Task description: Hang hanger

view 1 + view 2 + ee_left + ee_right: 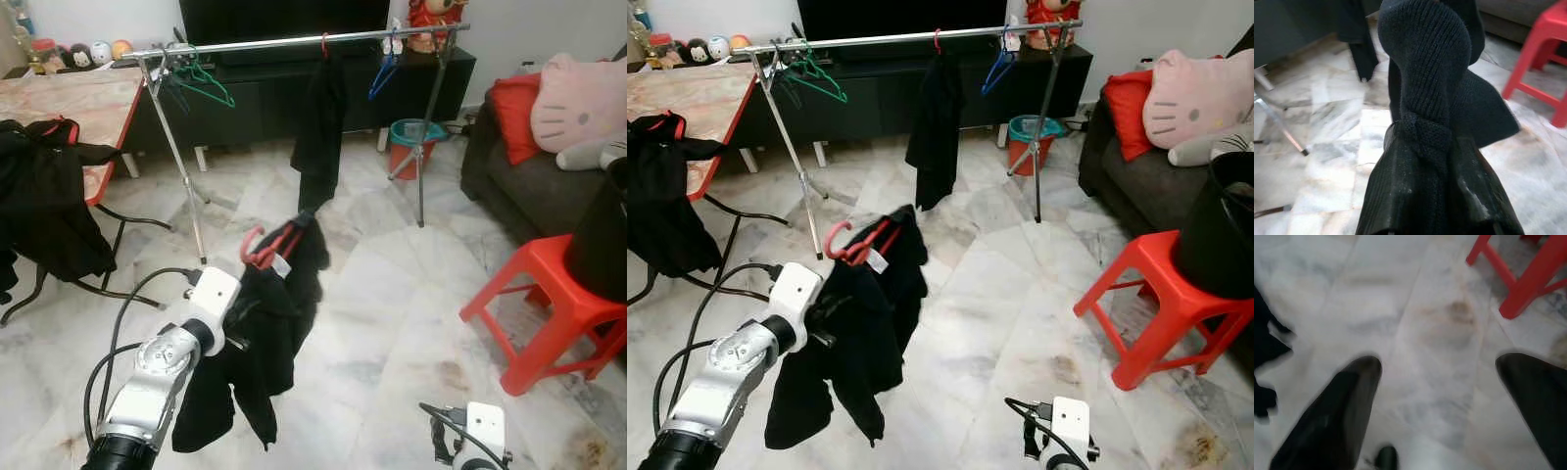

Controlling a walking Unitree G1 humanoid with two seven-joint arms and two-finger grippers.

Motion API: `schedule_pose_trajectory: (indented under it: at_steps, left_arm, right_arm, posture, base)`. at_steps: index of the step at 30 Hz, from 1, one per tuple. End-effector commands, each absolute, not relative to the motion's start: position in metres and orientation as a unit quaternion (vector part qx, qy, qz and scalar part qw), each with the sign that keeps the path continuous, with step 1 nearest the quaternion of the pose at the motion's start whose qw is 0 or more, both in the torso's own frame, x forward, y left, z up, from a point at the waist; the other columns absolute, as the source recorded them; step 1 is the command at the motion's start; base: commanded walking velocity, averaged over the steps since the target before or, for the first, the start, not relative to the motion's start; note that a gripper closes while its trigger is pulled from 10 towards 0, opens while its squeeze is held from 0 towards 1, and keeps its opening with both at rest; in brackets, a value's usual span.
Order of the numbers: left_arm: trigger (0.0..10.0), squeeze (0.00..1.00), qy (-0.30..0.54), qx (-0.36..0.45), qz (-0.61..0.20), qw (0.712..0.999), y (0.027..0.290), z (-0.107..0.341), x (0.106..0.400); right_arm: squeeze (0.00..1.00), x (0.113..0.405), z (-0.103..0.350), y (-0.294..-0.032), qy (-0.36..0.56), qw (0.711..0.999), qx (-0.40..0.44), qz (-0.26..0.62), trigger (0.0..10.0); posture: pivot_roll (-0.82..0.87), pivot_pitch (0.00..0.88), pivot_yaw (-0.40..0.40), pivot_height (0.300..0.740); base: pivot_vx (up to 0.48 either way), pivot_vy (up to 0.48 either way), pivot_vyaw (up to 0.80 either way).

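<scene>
The left gripper is clamped on a black garment that hangs on a red hanger, held up over the marble floor short of the clothes rail — a small white label on the garment is too small to read. The right gripper hangs low with its fingers spread apart over bare floor near the red stool. A red bucket with a teal rim stands behind the rail, its contents unclear.

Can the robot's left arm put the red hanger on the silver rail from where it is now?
Probably not yet. The left tool holds the red hanger well short of the rail, with open floor between.
</scene>
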State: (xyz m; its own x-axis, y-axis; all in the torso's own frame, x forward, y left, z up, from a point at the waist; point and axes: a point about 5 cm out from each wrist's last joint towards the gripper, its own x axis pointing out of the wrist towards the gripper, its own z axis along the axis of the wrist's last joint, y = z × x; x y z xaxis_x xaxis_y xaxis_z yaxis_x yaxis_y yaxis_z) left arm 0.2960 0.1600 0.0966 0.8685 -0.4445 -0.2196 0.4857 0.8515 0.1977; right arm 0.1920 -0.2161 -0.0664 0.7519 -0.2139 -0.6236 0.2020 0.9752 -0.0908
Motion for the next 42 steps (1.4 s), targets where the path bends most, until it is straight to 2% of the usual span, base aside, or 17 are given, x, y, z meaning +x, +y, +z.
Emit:
schedule_pose_trajectory:
  at_steps: [1,3,9,11,14,15,17,24,28,34,35,36,37,38,42]
  left_arm:
    - [10.0,0.0,0.06,0.141,-0.261,0.953,0.155,0.111,0.298]
    - [10.0,0.0,0.06,0.143,-0.267,0.951,0.153,0.112,0.298]
    - [10.0,0.0,0.073,0.16,-0.303,0.937,0.146,0.111,0.293]
    - [10.0,0.0,0.074,0.164,-0.312,0.933,0.145,0.112,0.292]
    - [10.0,0.0,0.074,0.172,-0.329,0.926,0.144,0.114,0.291]
    - [10.0,0.0,0.074,0.172,-0.329,0.926,0.144,0.114,0.291]
    - [10.0,0.0,0.074,0.174,-0.337,0.922,0.142,0.117,0.289]
    - [10.0,0.0,0.075,0.179,-0.357,0.914,0.138,0.117,0.285]
    - [10.0,0.0,0.071,0.177,-0.384,0.903,0.133,0.122,0.281]
    - [10.0,0.0,0.067,0.178,-0.4,0.897,0.13,0.127,0.28]
    - [10.0,0.0,0.068,0.177,-0.409,0.892,0.128,0.128,0.28]
    - [10.0,0.0,0.068,0.177,-0.409,0.892,0.128,0.128,0.28]
    - [10.0,0.0,0.068,0.177,-0.412,0.891,0.127,0.128,0.279]
    - [10.0,0.0,0.067,0.175,-0.425,0.885,0.123,0.13,0.278]
    - [10.0,0.0,0.067,0.174,-0.439,0.879,0.119,0.132,0.276]
  right_arm:
    - [0.0,0.26,-0.012,-0.233,0.216,0.97,-0.041,-0.107,10.0]
    - [0.0,0.277,0.007,-0.238,0.169,0.98,-0.035,-0.102,10.0]
    - [0.0,0.288,0.03,-0.239,0.107,0.988,-0.091,-0.061,10.0]
    - [0.0,0.292,0.036,-0.236,0.1,0.988,-0.106,-0.043,10.0]
    - [0.0,0.301,0.05,-0.219,0.078,0.99,-0.112,0.031,10.0]
    - [0.0,0.301,0.05,-0.219,0.078,0.99,-0.112,0.031,10.0]
    - [0.0,0.302,0.056,-0.209,0.074,0.985,-0.125,0.089,10.0]
    - [0.0,0.304,0.067,-0.209,0.058,0.985,-0.124,0.108,10.0]
    - [0.0,0.302,0.076,-0.199,0.057,0.974,-0.125,0.181,10.0]
    - [0.0,0.3,0.082,-0.193,0.052,0.967,-0.117,0.219,10.0]
    - [0.45,0.299,0.084,-0.191,0.052,0.965,-0.118,0.227,10.0]
    - [0.45,0.299,0.084,-0.191,0.052,0.965,-0.118,0.227,10.0]
    - [0.62,0.299,0.085,-0.191,0.053,0.965,-0.118,0.228,10.0]
    - [1.0,0.298,0.085,-0.188,0.056,0.963,-0.12,0.234,10.0]
    - [1.0,0.296,0.083,-0.184,0.063,0.958,-0.124,0.251,10.0]
  posture:
    - [-0.11,0.0,-0.006,0.732]
    - [-0.11,0.0,-0.007,0.732]
    - [-0.12,0.0,0.0,0.732]
    - [-0.12,0.0,0.002,0.732]
    - [-0.11,0.0,0.001,0.732]
    - [-0.11,0.0,0.001,0.732]
    - [-0.11,0.0,-0.007,0.732]
    - [-0.11,0.0,-0.015,0.732]
    - [-0.11,0.0,-0.021,0.732]
    - [-0.11,0.0,-0.022,0.732]
    - [-0.11,0.0,-0.022,0.732]
    - [-0.11,0.0,-0.022,0.732]
    - [-0.11,0.0,-0.022,0.732]
    - [-0.11,0.0,-0.022,0.732]
    - [-0.11,0.0,-0.019,0.732]
  base:
    - [0.0,0.0,0.0]
    - [0.0,0.0,0.0]
    - [0.0,0.0,0.0]
    - [0.0,0.0,0.0]
    - [0.0,0.0,0.0]
    - [0.0,0.0,0.0]
    - [0.0,0.0,0.0]
    - [0.0,0.0,0.0]
    - [0.0,0.0,0.0]
    - [0.0,0.0,0.0]
    - [0.0,0.0,0.0]
    - [0.0,0.0,0.0]
    - [0.0,0.0,0.0]
    - [0.0,0.0,0.0]
    - [0.0,0.0,0.0]
